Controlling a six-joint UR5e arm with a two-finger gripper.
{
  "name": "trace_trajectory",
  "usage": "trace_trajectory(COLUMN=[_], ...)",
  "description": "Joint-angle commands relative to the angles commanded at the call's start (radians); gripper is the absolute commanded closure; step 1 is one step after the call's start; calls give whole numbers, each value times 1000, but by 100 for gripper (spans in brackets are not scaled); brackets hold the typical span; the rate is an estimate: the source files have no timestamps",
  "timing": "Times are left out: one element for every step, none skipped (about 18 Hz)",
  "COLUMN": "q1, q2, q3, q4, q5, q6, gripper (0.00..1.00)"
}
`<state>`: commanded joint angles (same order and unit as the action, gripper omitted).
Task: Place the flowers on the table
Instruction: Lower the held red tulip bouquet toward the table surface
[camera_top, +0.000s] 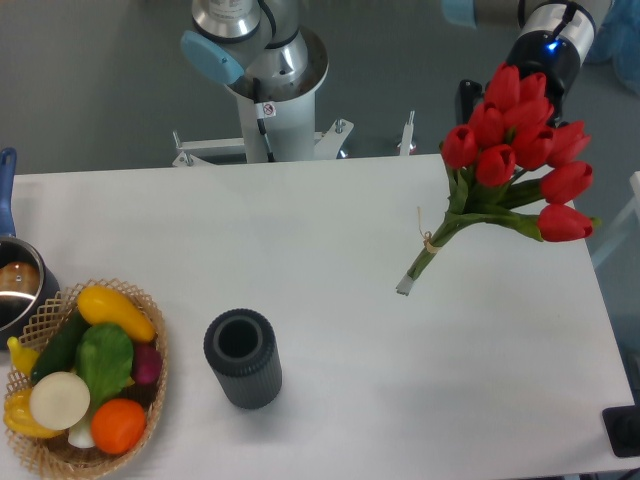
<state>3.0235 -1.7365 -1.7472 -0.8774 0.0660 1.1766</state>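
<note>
Flowers, a bunch of red tulips with green stems and leaves tied with thin tan string (505, 170), hung tilted over the far right part of the large white matte desk (340, 300), blooms up and to the right, cut stem ends pointing down and left. Whether the stem tips were in contact with the desk could not be told. By my judgement the step in hand was the carry or lowering, with the release not yet done. The next move called for easing the bunch down flat before letting go. The black gripper (470, 100) sat behind the blooms at the far right; whether its jaws were spread or pinching the bunch could not be told, since the tulips hid them
</note>
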Motion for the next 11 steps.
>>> trace_trajectory(q1=[-2,-2,3,5,3,5,3,3,2,0,0], q2=[2,5,5,5,5,6,6,6,8,8,8], q3=[-5,-8,-2,3,2,-5,-5,-5,-5,-5,-3], q4=[0,0,0,-2,-2,-2,-2,-2,-2,-2,-2], q5=[2,0,0,-2,0,0,2,2,2,3,5], q6=[3,0,-6,-9,-8,-3,-5,-6,-5,-6,-6], gripper=[67,67,67,67,67,67,67,67,67,67,67])
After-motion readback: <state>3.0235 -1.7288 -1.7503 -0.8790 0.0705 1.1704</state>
